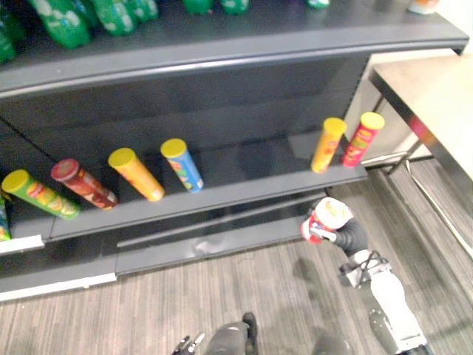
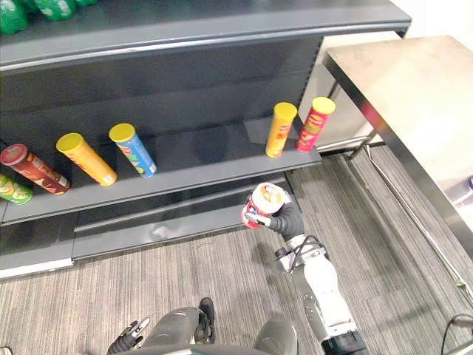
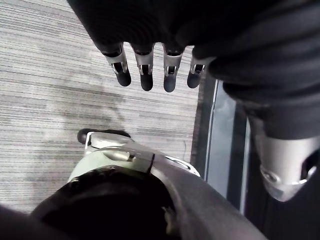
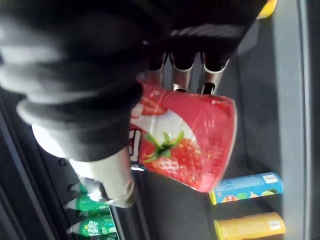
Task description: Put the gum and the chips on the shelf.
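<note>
Grey striped carpet [image 2: 222, 281] ran before a dark shelf [image 2: 214, 159], with a tabletop [image 2: 399, 96] off the shelf's right end.
Noted the right robot hand [image 2: 286, 219] clasped round a red gum tub [image 2: 264, 201] with a strawberry print, held in the air just in front of the shelf, below the yellow chip can [image 2: 279, 129] and red chip can [image 2: 314, 124] at its right end. A blue chip can [image 2: 133, 149] stood mid-shelf. Well short of the shelf, the left robot hand [image 3: 146, 75] hung low with its fingers straight and slack.

Both eye views: from the head, steeply down on the shelf [image 1: 222, 194] and floor [image 1: 185, 296], sharing both. Left wrist view: very close, faces the floor. Right wrist view: very close, faces the shelf.
</note>
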Tool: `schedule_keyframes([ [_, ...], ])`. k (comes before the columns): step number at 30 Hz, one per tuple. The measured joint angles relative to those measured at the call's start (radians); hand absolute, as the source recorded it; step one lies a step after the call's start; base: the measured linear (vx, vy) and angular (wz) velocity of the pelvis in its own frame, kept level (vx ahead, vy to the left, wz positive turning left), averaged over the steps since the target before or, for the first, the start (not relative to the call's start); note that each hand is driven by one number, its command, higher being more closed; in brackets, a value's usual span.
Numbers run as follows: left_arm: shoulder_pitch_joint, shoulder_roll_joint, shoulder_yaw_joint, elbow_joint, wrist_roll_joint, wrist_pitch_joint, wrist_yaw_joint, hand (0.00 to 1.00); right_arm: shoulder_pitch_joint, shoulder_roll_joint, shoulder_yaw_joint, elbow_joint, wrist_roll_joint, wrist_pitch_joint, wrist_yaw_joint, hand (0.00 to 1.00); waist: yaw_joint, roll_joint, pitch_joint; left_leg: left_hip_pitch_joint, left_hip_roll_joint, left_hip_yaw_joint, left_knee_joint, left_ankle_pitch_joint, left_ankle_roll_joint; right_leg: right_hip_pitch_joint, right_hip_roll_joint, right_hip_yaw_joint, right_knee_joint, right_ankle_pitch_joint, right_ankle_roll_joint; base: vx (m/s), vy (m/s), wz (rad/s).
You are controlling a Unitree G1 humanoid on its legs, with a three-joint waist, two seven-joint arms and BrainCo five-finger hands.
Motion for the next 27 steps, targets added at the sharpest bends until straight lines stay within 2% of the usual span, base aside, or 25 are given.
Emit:
schedule_keyframes([
  [1, 0.004, -0.007, 0.001, 0.000, 0.000, 0.001, 0.003, 0.00, -0.026, 0.005, 0.013, 0.017, -0.001, 0.000, 0.000, 1.00, -0.001, 0.004, 0.001, 0.046, 0.010, 0.002, -0.012, -0.006, 0.006, -0.033, 0.016, -0.020, 0.081, -0.028, -0.007, 0.21, 0.021, -0.11],
  [2, 0.004, -0.012, 0.007, 0.000, 0.000, 0.000, 0.008, 0.00, -0.050, 0.005, 0.033, 0.026, -0.001, 0.002, -0.001, 1.00, 0.000, 0.007, 0.003, 0.081, 0.025, 0.008, -0.031, -0.006, 0.006, -0.053, 0.041, -0.060, 0.075, -0.068, -0.003, 0.20, -0.001, -0.17],
  [4, 0.001, -0.015, 0.023, 0.001, -0.002, 0.003, 0.016, 0.00, -0.085, 0.007, 0.068, 0.026, -0.001, 0.003, 0.000, 1.00, 0.001, 0.011, 0.005, 0.108, 0.058, 0.021, -0.043, -0.010, -0.001, -0.078, 0.092, -0.113, -0.048, -0.100, 0.007, 0.16, -0.053, -0.26],
  [5, -0.004, -0.015, 0.036, 0.001, -0.002, 0.005, 0.022, 0.00, -0.096, 0.009, 0.086, 0.024, 0.000, 0.005, 0.001, 1.00, 0.001, 0.015, 0.009, 0.112, 0.082, 0.022, -0.035, -0.022, -0.018, -0.082, 0.127, -0.120, -0.172, -0.094, 0.015, 0.13, -0.122, -0.24],
  [6, -0.004, -0.016, 0.040, 0.000, -0.002, 0.004, 0.026, 0.00, -0.098, 0.010, 0.091, 0.024, 0.000, 0.007, 0.001, 1.00, 0.001, 0.014, 0.009, 0.112, 0.093, 0.021, -0.025, -0.032, -0.026, -0.082, 0.141, -0.116, -0.235, -0.086, 0.027, 0.15, -0.190, -0.13],
  [7, -0.005, -0.016, 0.050, -0.001, -0.002, 0.004, 0.032, 0.00, -0.099, 0.012, 0.098, 0.024, 0.000, 0.010, 0.001, 1.00, 0.002, 0.006, 0.013, 0.112, 0.112, 0.017, 0.004, -0.059, -0.042, -0.071, 0.159, -0.099, -0.344, -0.067, 0.055, 0.15, -0.238, -0.05],
  [8, -0.004, -0.015, 0.054, 0.001, -0.002, 0.004, 0.035, 0.00, -0.099, 0.018, 0.101, 0.023, 0.000, 0.010, 0.001, 1.00, 0.003, -0.005, 0.014, 0.107, 0.127, 0.009, 0.045, -0.092, -0.060, -0.063, 0.168, -0.070, -0.417, -0.042, 0.081, 0.13, -0.243, 0.04],
  [10, -0.004, -0.009, 0.055, 0.001, -0.002, 0.005, 0.043, 0.00, -0.098, 0.023, 0.101, 0.022, 0.004, 0.010, 0.002, 1.00, -0.001, -0.021, 0.014, 0.096, 0.137, -0.017, 0.099, -0.132, -0.088, -0.035, 0.168, -0.028, -0.478, -0.017, 0.094, 0.14, -0.329, 0.29],
  [11, -0.004, -0.002, 0.058, 0.007, -0.003, 0.006, 0.050, 0.00, -0.096, 0.028, 0.101, 0.021, 0.007, 0.010, 0.003, 1.00, 0.000, -0.035, 0.009, 0.092, 0.139, -0.038, 0.128, -0.157, -0.116, -0.005, 0.162, -0.017, -0.506, 0.003, 0.137, 0.16, -0.382, 0.38],
  [12, -0.020, -0.019, 0.074, 0.018, -0.003, 0.012, 0.057, 0.00, -0.100, 0.020, 0.093, 0.022, 0.007, 0.015, 0.003, 1.00, 0.003, -0.011, 0.010, 0.095, 0.170, -0.065, 0.133, -0.167, -0.138, 0.005, 0.187, -0.053, -0.496, -0.008, 0.140, 0.16, -0.370, 0.42],
  [13, -0.023, -0.033, 0.078, 0.019, -0.003, 0.012, 0.058, 0.00, -0.105, 0.018, 0.090, 0.019, 0.009, 0.022, 0.005, 1.00, 0.002, 0.015, 0.004, 0.093, 0.201, -0.079, 0.103, -0.153, -0.162, 0.009, 0.215, -0.084, -0.506, -0.021, 0.119, 0.18, -0.316, 0.31],
  [14, -0.023, -0.045, 0.088, 0.020, -0.003, 0.012, 0.058, 0.00, -0.114, 0.017, 0.090, 0.019, 0.010, 0.031, 0.007, 1.00, 0.002, 0.026, 0.003, 0.099, 0.215, -0.087, 0.066, -0.134, -0.177, 0.008, 0.234, -0.099, -0.515, -0.027, 0.109, 0.21, -0.349, 0.30],
  [15, -0.023, -0.054, 0.107, 0.026, -0.003, 0.014, 0.059, 0.00, -0.124, 0.018, 0.090, 0.018, 0.015, 0.040, 0.010, 1.00, 0.002, 0.030, 0.002, 0.116, 0.232, -0.088, 0.000, -0.095, -0.200, 0.002, 0.251, -0.113, -0.515, -0.030, 0.098, 0.25, -0.324, 0.15],
  [18, -0.023, -0.067, 0.135, 0.036, -0.001, 0.009, 0.063, 0.00, -0.146, 0.017, 0.091, 0.019, 0.017, 0.053, 0.015, 1.00, 0.000, 0.033, 0.001, 0.173, 0.264, -0.083, -0.125, -0.009, -0.236, 0.010, 0.286, -0.143, -0.530, -0.032, 0.082, 0.17, -0.213, 0.07],
  [21, -0.023, -0.076, 0.146, 0.046, -0.001, -0.010, 0.072, 0.00, -0.140, 0.015, 0.092, 0.019, 0.023, 0.063, 0.015, 1.00, -0.005, 0.037, -0.002, 0.197, 0.265, -0.076, -0.173, 0.055, -0.244, 0.057, 0.292, -0.165, -0.595, -0.016, 0.062, 0.09, -0.124, 0.16],
  [25, -0.020, -0.096, 0.162, 0.048, 0.000, -0.022, 0.072, 0.00, -0.117, 0.016, 0.098, 0.019, 0.023, 0.070, 0.017, 1.00, -0.004, 0.061, -0.025, 0.204, 0.265, -0.051, -0.215, 0.074, -0.241, 0.112, 0.302, -0.185, -0.711, 0.039, 0.067, 0.00, 0.019, 0.16],
  [27, -0.020, -0.099, 0.162, 0.049, 0.001, -0.023, 0.074, 0.00, -0.117, 0.017, 0.110, 0.019, 0.020, 0.073, 0.018, 1.00, -0.003, 0.064, -0.027, 0.206, 0.264, -0.031, -0.235, 0.074, -0.240, 0.123, 0.305, -0.185, -0.759, 0.068, 0.069, -0.05, 0.053, 0.02],
])
